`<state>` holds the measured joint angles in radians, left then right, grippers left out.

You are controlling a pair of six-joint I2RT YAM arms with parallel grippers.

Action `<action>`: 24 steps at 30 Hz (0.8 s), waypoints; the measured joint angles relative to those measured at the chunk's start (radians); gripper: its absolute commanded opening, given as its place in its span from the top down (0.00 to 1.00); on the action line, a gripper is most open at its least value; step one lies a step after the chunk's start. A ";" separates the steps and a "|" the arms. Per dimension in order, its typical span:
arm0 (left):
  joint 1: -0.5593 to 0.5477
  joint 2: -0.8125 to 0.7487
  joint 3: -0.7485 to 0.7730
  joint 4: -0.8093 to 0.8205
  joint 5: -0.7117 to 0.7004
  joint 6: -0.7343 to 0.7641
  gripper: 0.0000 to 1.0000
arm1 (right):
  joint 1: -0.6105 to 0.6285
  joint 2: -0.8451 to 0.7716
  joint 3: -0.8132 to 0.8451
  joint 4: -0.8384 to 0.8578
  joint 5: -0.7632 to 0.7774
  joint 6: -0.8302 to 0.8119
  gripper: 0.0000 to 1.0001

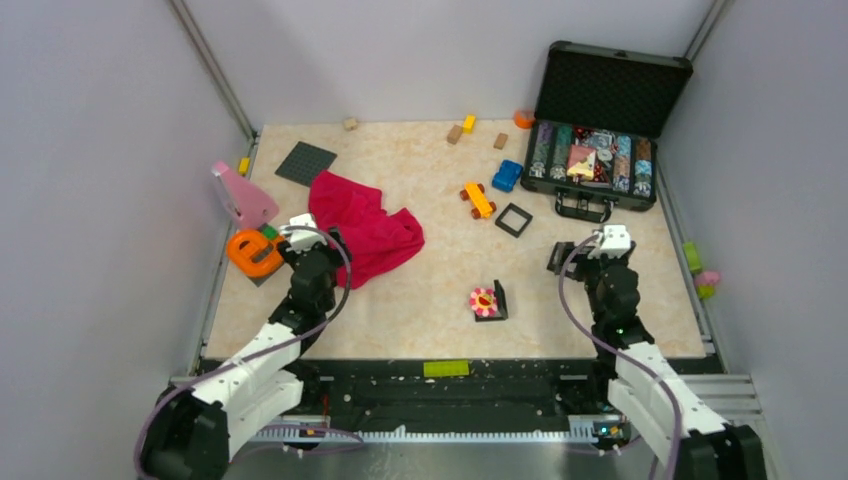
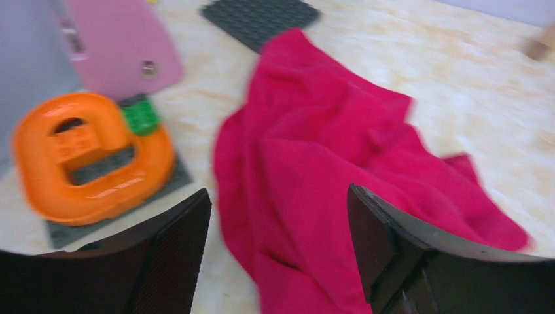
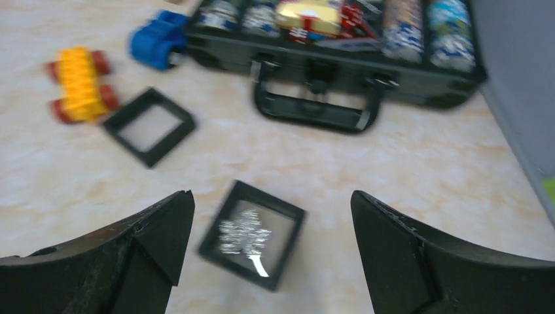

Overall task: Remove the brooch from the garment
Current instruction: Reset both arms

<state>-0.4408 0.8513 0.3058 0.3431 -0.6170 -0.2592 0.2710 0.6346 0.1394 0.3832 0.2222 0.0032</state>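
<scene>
You are looking at the brooch (image 1: pixel 484 301) lying out on the counter (image 1: pixel 400 310), near the middle front, just beside a small black block (image 1: pixel 499 297) and well apart from the red garment (image 1: pixel 365 228). To my eye it is already sitting free of the cloth. Your left hand (image 2: pixel 278 219) is hanging over the garment with its jaws standing wide apart and gripping nothing. Your right hand (image 3: pixel 271 212) is likewise gaping wide and empty, with a black square frame (image 3: pixel 252 232) lying on the counter below it. If you are going for the brooch, I am expecting a light, stiff little disc, thin and low, likely to be skidding away under a flat pinch. I am suggesting you take it across the rim, on opposite petals. The garment is looking soft and limp, so it will be giving you nothing to brace against. Whether a pin is sticking out behind the brooch, I cannot tell.
</scene>
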 measured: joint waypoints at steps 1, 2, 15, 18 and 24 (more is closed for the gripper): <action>0.043 0.010 -0.018 0.042 -0.005 0.013 0.23 | -0.074 0.037 -0.015 0.046 -0.030 0.003 0.13; 0.079 0.024 -0.032 0.082 -0.007 0.029 0.23 | -0.151 0.081 -0.036 0.106 -0.063 0.010 0.13; 0.363 0.426 -0.101 0.535 0.159 0.181 0.33 | -0.289 0.693 -0.092 0.752 -0.128 0.053 0.08; 0.384 0.504 -0.078 0.596 0.226 0.201 0.31 | -0.289 0.815 -0.079 0.820 -0.142 0.048 0.01; 0.404 0.629 -0.055 0.688 0.315 0.226 0.01 | -0.284 0.819 0.023 0.808 -0.169 0.031 0.01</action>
<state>-0.0372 1.4799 0.2512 1.0309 -0.3019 -0.0334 -0.0132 1.4540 0.1619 1.1912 0.0536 0.0345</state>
